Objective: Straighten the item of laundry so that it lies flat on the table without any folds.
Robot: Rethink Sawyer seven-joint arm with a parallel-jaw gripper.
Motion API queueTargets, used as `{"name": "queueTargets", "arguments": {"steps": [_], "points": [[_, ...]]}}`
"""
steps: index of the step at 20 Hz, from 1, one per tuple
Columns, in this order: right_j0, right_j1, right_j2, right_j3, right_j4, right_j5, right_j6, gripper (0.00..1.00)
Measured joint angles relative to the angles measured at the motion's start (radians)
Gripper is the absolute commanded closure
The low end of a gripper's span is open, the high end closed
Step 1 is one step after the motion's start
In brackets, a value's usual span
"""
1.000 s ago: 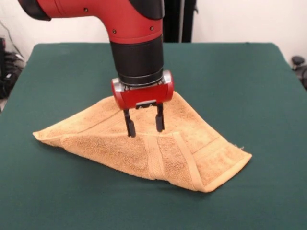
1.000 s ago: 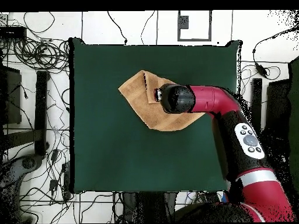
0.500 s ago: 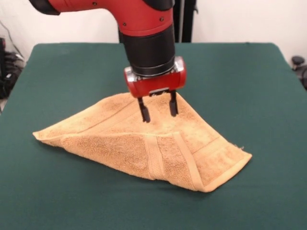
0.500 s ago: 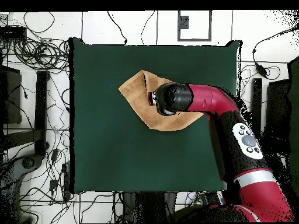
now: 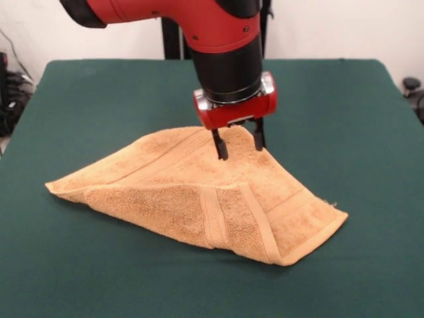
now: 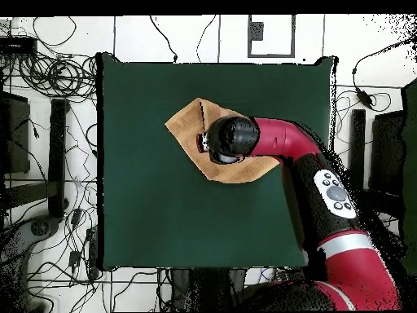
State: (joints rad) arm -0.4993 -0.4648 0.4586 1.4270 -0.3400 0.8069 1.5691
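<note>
The tan-orange terry towel (image 5: 199, 192) lies folded over on itself into a rough triangle on the dark green table (image 5: 99, 278), with a woven band running across its near flap. In the overhead view the towel (image 6: 186, 122) sits near the table's (image 6: 147, 212) middle, partly hidden by the arm. My gripper (image 5: 239, 145) is open and empty, its two black fingers hanging just above the towel's far right edge. In the overhead view the arm covers the gripper.
Cables and equipment lie on the floor around the table (image 6: 49, 98). A dark stand rises behind the table's far edge (image 5: 171, 33). The red arm (image 6: 285, 147) reaches over the table from the overhead view's lower right.
My gripper has moved right and toward the table's far side in the front view, from over the towel's middle to its far right edge, still open. The towel has not changed.
</note>
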Motion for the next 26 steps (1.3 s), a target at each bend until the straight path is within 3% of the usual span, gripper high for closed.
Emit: {"name": "queueTargets", "arguments": {"steps": [26], "points": [[0.006, 0.137, 0.006, -0.017, -0.066, -0.083, 0.0, 0.0]]}}
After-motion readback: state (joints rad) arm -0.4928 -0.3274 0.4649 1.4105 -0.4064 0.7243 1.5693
